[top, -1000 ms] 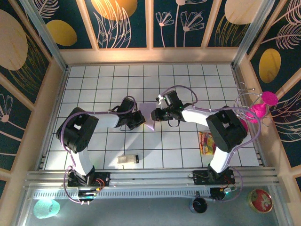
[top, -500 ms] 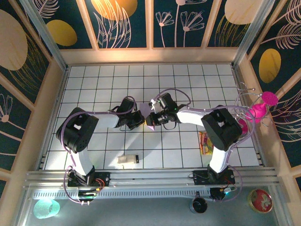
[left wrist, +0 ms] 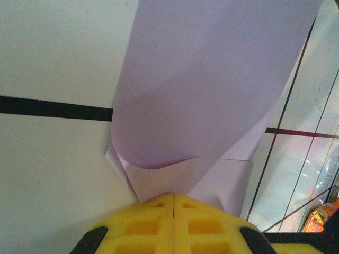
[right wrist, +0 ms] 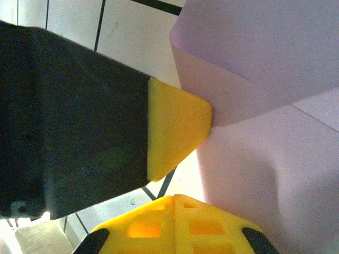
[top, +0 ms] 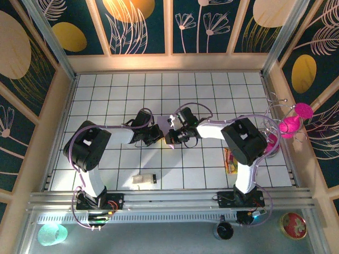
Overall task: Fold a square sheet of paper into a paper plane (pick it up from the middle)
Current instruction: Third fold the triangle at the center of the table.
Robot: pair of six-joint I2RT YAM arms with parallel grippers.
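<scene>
We see left gripper (top: 154, 136) clenched on near edge of lilac paper sheet (top: 162, 125), sheet curling up just ahead of its yellow fingertips (left wrist: 151, 225). Right gripper (top: 170, 137) clenched too, tips beside sheet; we cannot tell if it pinches sheet. Sheet partly folded, mid-table (top: 212, 90), between both grippers

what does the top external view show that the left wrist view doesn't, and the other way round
Top external: the left arm and right arm meeting over the white gridded table, and a small white block with a black end near the left base. Left wrist: close up, a flap of the pale lilac sheet of paper curling over a flat creased layer, pinched at the shut yellow fingers. Both: the lilac paper, the black grid lines, and probably the red-yellow snack packet, a blur at the wrist view's lower right.
</scene>
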